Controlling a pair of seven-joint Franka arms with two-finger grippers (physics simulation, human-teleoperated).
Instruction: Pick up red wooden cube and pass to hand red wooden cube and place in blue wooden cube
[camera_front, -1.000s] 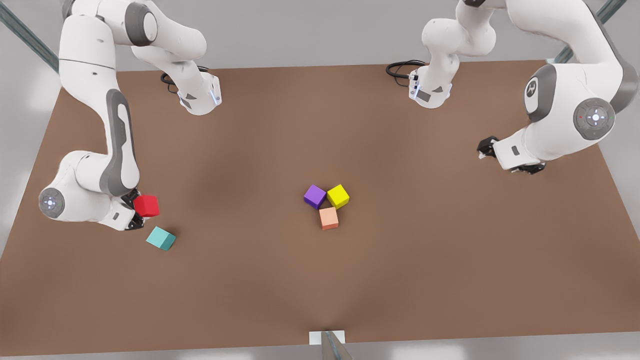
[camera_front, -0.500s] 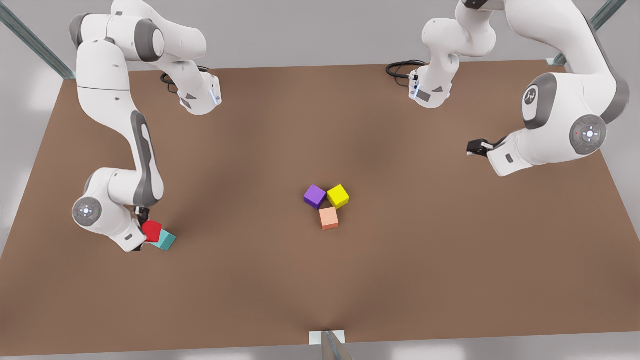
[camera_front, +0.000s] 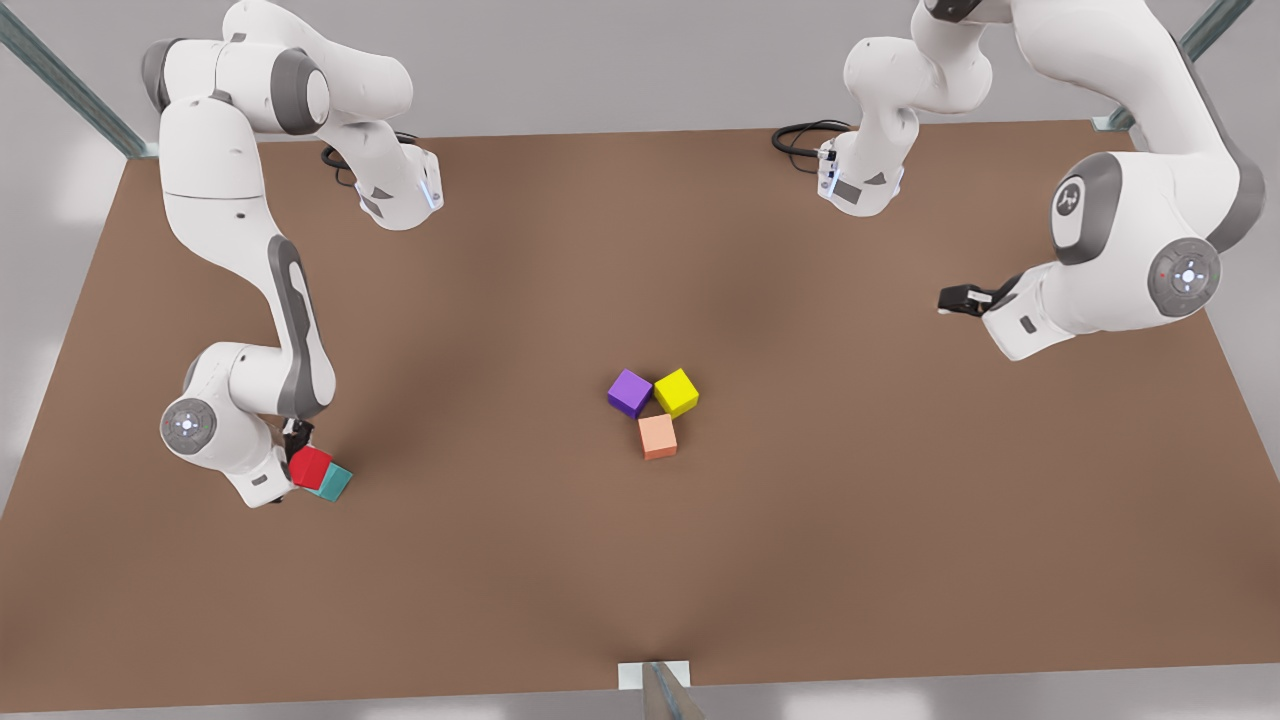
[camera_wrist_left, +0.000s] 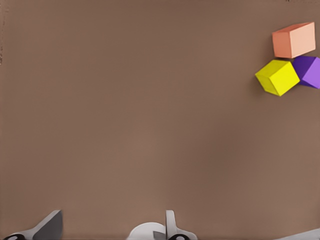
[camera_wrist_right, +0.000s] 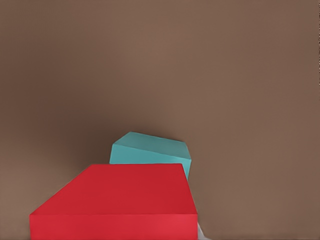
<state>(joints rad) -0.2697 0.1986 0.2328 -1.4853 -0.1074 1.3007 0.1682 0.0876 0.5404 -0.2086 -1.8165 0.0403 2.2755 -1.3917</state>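
Front view: since half a second ago, right gripper (camera_front: 297, 462) lower and a touch nearer the blue wooden cube (camera_front: 335, 484), at the front view's left; a full second ago, held higher and well clear of it. Red wooden cube (camera_front: 310, 466) now overlapping the blue wooden cube's near corner, clamped between the right gripper's fingers; contact between the two cubes not possible to tell from here. Left gripper (camera_front: 952, 299), at the front view's right, shifted slightly and waiting above the table (camera_front: 520, 560), well apart from everything; opening of its fingers not possible to tell here. Purple cube (camera_front: 629, 392), yellow cube (camera_front: 676, 391) and salmon-orange cube (camera_front: 657, 436) unchanged, clustered near the table's middle, touching or nearly so.

Left wrist view: bare brown table, with salmon-orange cube (camera_wrist_left: 294, 40), yellow cube (camera_wrist_left: 277, 76) and purple cube (camera_wrist_left: 309, 70) bunched far off. Two pale finger tips at the frame edge standing apart, nothing between them.

Right wrist view: red wooden cube (camera_wrist_right: 117, 205) large and close, gripped. Blue wooden cube (camera_wrist_right: 152, 150) just beyond and partly hidden behind it, resting on the table (camera_wrist_right: 240, 75), tilted relative to the red one.
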